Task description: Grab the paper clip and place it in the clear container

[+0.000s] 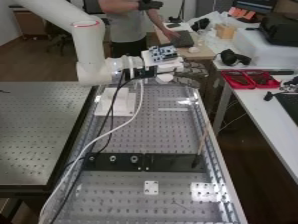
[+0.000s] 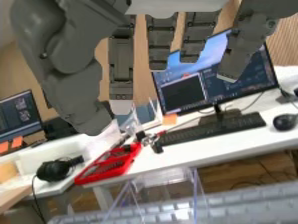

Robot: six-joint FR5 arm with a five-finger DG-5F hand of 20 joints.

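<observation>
Dark grey and spread, the hand [image 1: 191, 75] is at one o'clock from the middle of the bench [image 1: 166, 137]; in the wrist view its fingers [image 2: 159, 42] hang straight, the thumb apart from them. The clear container [image 2: 166, 192] (see-through, so its edges are faint) is beside the holed metal there. A white block [image 1: 123, 102] sits at eleven o'clock, a thin wooden stick [image 1: 202, 140] at three, and a red tray [image 1: 238, 83] between one and two.
</observation>
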